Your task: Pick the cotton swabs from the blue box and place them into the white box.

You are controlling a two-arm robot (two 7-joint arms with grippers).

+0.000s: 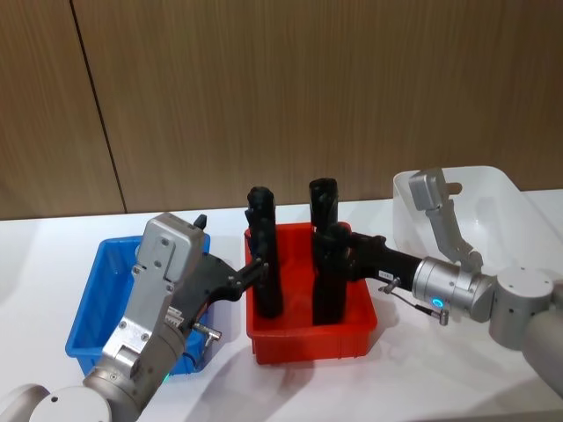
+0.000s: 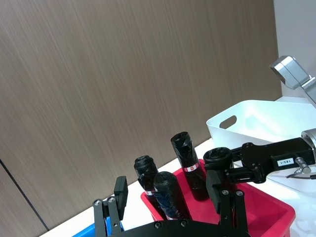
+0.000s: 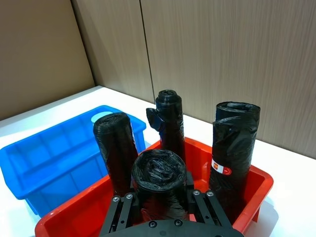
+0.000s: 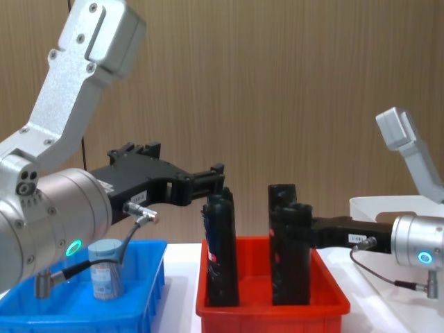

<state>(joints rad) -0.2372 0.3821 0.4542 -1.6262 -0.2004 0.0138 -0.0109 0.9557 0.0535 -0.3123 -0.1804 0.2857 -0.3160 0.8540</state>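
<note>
Closing our right hand on a black tube (image 3: 160, 185), left hand (image 2: 170, 205) apart, we judge the cotton swabs (image 4: 105, 267) light, rigid, best clasped around the sides.

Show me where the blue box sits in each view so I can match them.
Head view: blue box at the table's left, partly behind the left arm.
Left wrist view: a thin blue sliver next to the red bin's corner.
Right wrist view: the whole tray, alongside the red bin.
Chest view: lower left, one cotton swab tub standing inside.
Shared landmark: the red bin directly beside it.
</note>
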